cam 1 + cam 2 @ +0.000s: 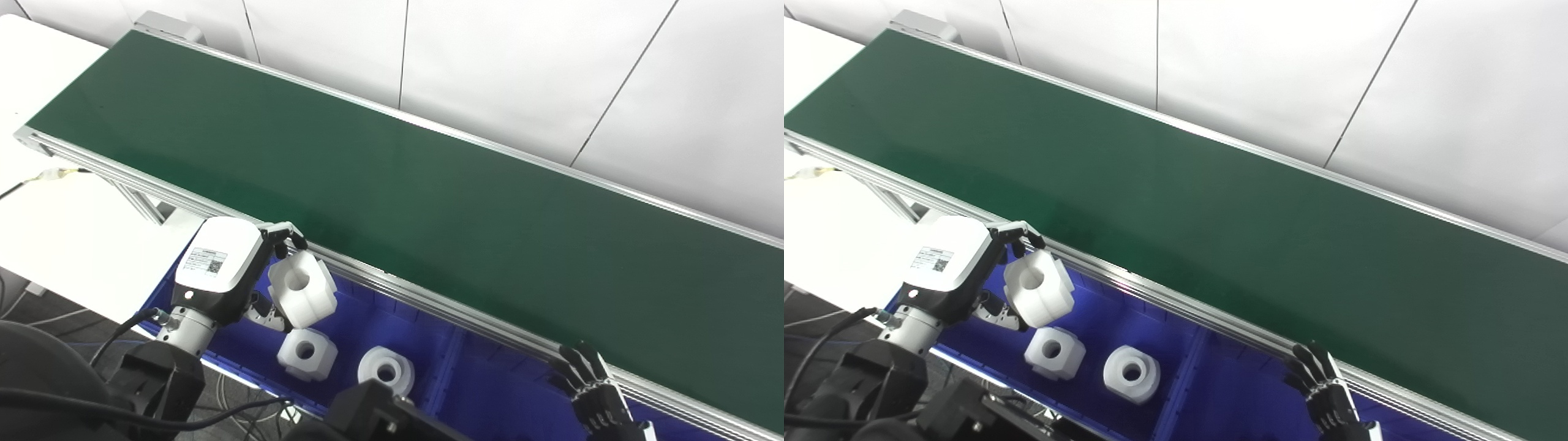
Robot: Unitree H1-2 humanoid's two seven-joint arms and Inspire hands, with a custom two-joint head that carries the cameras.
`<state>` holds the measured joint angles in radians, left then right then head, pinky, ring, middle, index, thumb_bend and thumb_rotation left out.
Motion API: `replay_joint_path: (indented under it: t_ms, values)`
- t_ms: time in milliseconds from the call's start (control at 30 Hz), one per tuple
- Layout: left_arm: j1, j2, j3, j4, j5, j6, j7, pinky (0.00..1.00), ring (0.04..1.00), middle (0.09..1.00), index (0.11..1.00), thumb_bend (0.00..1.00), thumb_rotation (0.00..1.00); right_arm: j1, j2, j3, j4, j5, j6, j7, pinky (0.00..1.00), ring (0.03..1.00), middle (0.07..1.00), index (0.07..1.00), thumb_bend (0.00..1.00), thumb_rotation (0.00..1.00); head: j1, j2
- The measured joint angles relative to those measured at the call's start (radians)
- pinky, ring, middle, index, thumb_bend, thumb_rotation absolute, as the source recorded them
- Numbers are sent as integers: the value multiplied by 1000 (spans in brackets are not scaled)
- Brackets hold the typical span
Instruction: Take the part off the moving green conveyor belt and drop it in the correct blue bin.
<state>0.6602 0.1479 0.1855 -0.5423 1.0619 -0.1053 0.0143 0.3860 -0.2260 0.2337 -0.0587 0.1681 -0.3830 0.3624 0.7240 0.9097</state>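
Observation:
My left hand point(229, 269) is shut on a white faceted part with a centre hole point(301, 288), holding it above the left blue bin point(380, 324), just in front of the conveyor's near rail. Fingers curl over the part's top and thumb sits under it. Two similar white parts lie in that bin, one point(306, 353) directly below the held one, another point(386, 370) to its right. My right hand point(591, 392) hovers at the bottom right beside the rail, fingers spread, holding nothing. The green belt point(392, 184) carries no part.
The belt runs diagonally from upper left to lower right, edged by aluminium rails point(441, 309). A divider point(444, 367) separates the left bin from a second blue bin point(508, 398) on the right. A white table point(67, 233) lies left; cables point(122, 416) trail at the bottom left.

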Motion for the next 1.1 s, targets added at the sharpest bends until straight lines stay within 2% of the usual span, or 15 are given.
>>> replay_joint_path:
  t_ms: [67, 100, 133, 300, 500, 800, 933, 1000, 1033, 1100]
  values:
    - [8, 18, 0, -7, 11, 1, -24, 530, 611, 657, 616, 919, 355, 0, 0, 0, -1, 0, 2, 0, 802, 853, 887, 924, 994, 880, -2, 0]
    - [15, 27, 0, -9, 14, 2, -37, 563, 644, 683, 636, 959, 406, 0, 0, 0, -2, 0, 3, 0, 802, 852, 887, 924, 993, 880, -3, 0]
    - [21, 35, 0, -9, 16, 2, -45, 614, 690, 721, 665, 988, 465, 0, 0, 0, -2, 0, 3, 0, 800, 850, 886, 924, 992, 883, -3, 0]
    - [33, 59, 0, -43, -7, 8, -106, 665, 727, 758, 698, 1000, 574, 0, 1, 0, -2, -1, 3, 0, 799, 848, 887, 924, 993, 886, -3, 0]
    - [33, 81, 0, -59, -36, 7, -138, 685, 740, 769, 712, 1000, 615, 0, 2, 0, -3, -3, 3, -1, 808, 852, 889, 927, 990, 883, -6, 2]
    - [33, 84, -2, -69, -72, 2, -141, 714, 754, 776, 721, 1000, 631, 1, 2, 1, -3, -3, 3, -1, 808, 849, 886, 927, 975, 885, -14, 8]
    - [33, 84, -13, -106, -118, 0, -152, 715, 760, 777, 721, 1000, 617, 1, 2, 3, -4, -6, 3, -1, 807, 853, 890, 930, 975, 891, -52, 18]
    - [30, 83, -26, -132, -155, -2, -156, 710, 759, 779, 726, 999, 629, 1, 4, 4, -5, -9, 3, -2, 802, 854, 890, 927, 984, 894, -94, 31]
    - [27, 82, -33, -144, -178, -2, -163, 709, 760, 783, 731, 994, 644, 1, 6, 5, -6, -15, 3, -2, 799, 852, 889, 925, 983, 893, -136, 40]
    - [20, 81, -54, -179, -229, 0, -186, 704, 765, 790, 736, 992, 661, 2, 13, 9, -8, -29, 3, -6, 793, 848, 885, 922, 988, 892, -137, 40]
